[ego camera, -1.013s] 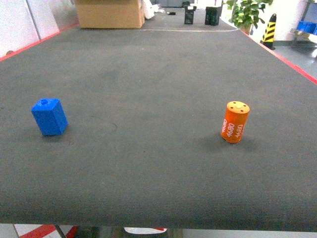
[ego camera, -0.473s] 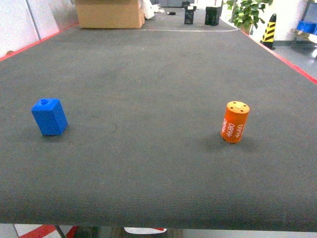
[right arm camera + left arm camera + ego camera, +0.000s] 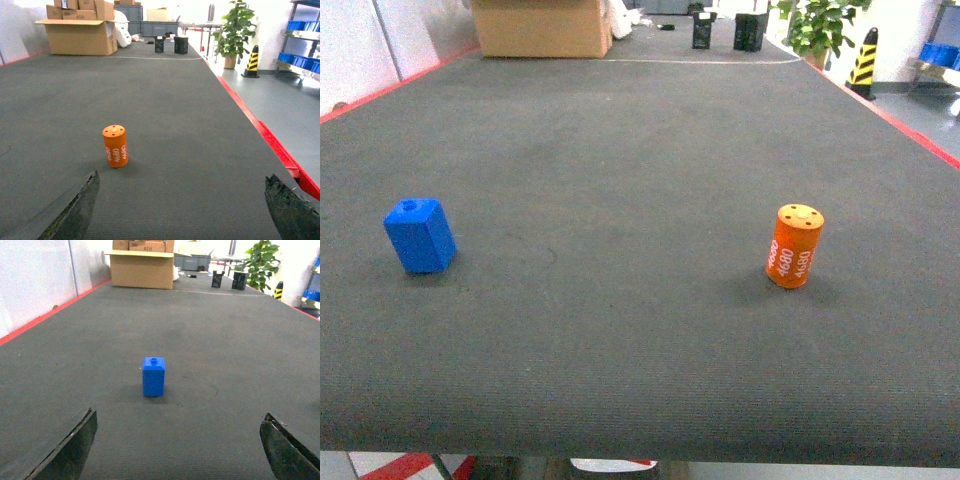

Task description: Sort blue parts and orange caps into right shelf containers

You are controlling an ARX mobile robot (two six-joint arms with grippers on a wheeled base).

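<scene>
A small blue part (image 3: 420, 236) stands upright on the dark mat at the left, and an orange cap (image 3: 794, 246) marked "4680" stands at the right. Neither gripper shows in the head view. In the left wrist view my left gripper (image 3: 180, 416) is open and empty, with the blue part (image 3: 153, 376) ahead of it, a little left of centre and well apart. My right gripper (image 3: 182, 177) is open and empty too. The orange cap (image 3: 115, 146) stands ahead near its left finger, not touching. Blue shelf containers (image 3: 301, 25) show far off at the right.
The mat's red right edge (image 3: 260, 131) drops to the floor beside the right gripper. At the far end are a cardboard box (image 3: 542, 27), two black crates (image 3: 750, 30), a potted plant (image 3: 817, 25) and a yellow-black cone (image 3: 864, 60).
</scene>
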